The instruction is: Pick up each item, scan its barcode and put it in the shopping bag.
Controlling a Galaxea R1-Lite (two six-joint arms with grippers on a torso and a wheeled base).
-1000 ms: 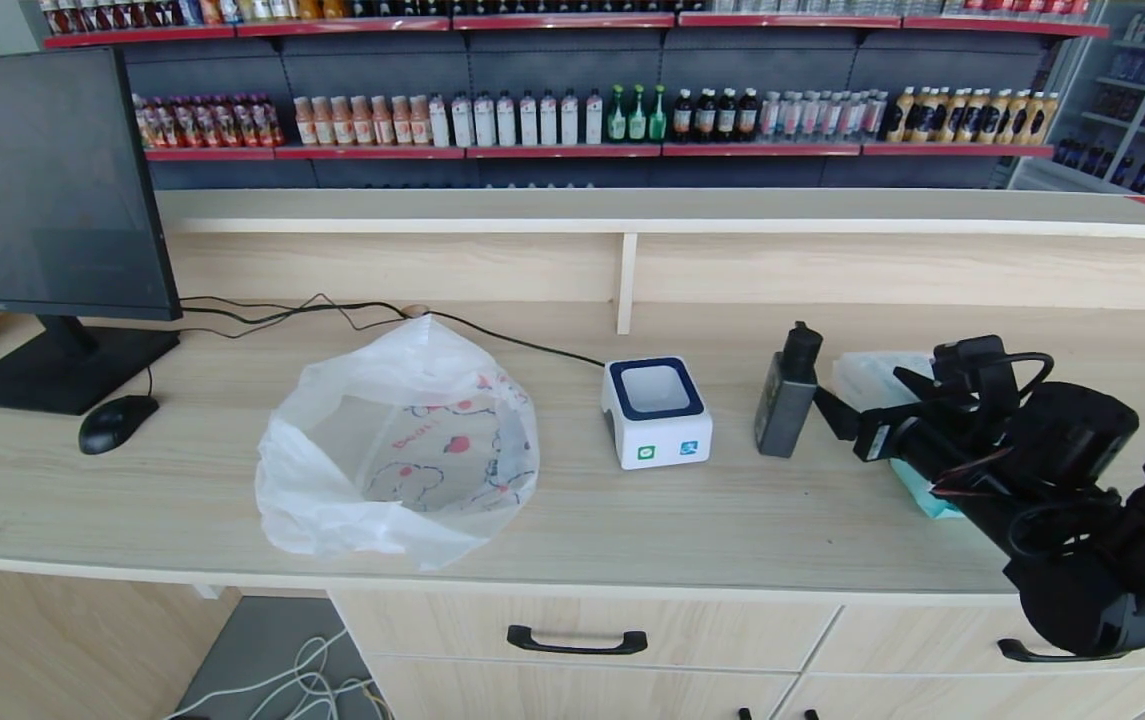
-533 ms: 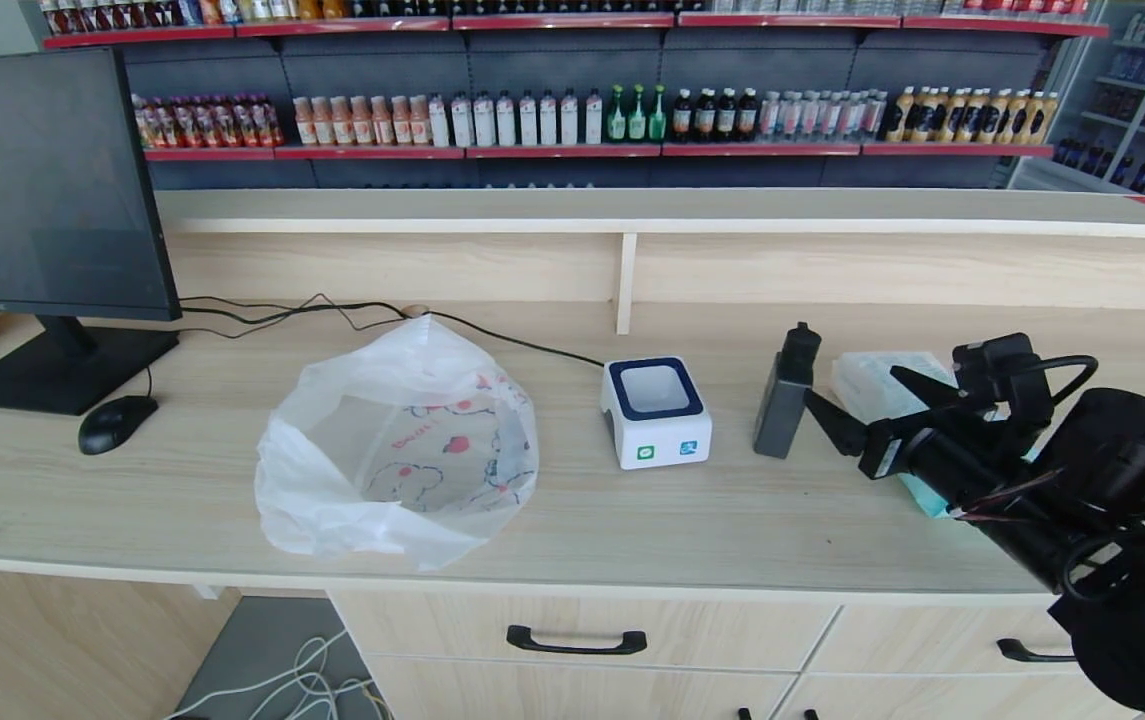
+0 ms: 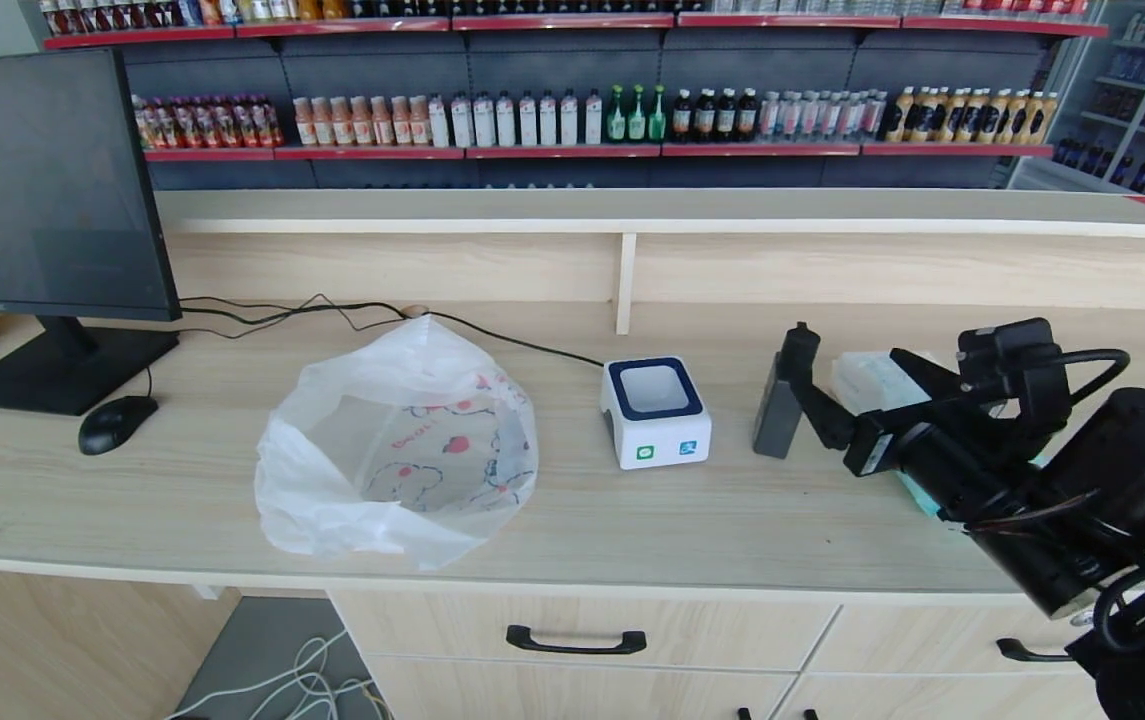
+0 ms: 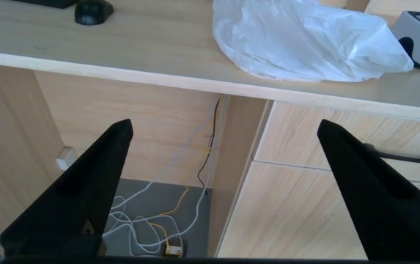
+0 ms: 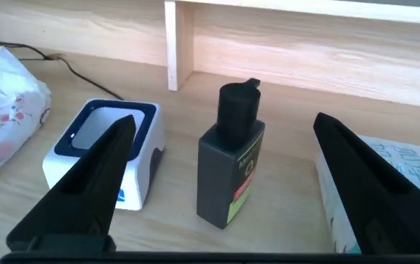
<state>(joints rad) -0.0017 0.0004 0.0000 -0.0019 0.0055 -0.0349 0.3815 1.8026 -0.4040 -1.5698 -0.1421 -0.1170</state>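
The scanner [image 3: 655, 411] sits mid-bench [image 3: 732, 520]. Left of the scanner lies the shopping bag [image 3: 397, 450]. Farther left of the scanner sits the mouse [image 3: 117, 423], with the monitor [image 3: 42, 180] behind it. Near the scanner's right side stands the bottle [image 3: 780, 410], upright. Beyond the bottle, well right of the scanner, lies the tissue pack [image 3: 867, 380].

Thin translucent plastic shopping bag [image 3: 397, 445], matt dark plastic bottle [image 3: 784, 400], glossy white scanner [image 3: 655, 411], pale wood-grain counter [image 3: 572, 520].

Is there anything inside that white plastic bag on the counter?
The shopping bag stands open; inside, only its own printed plastic shows, no item. Its crumpled near wall hides the front of the bottom.
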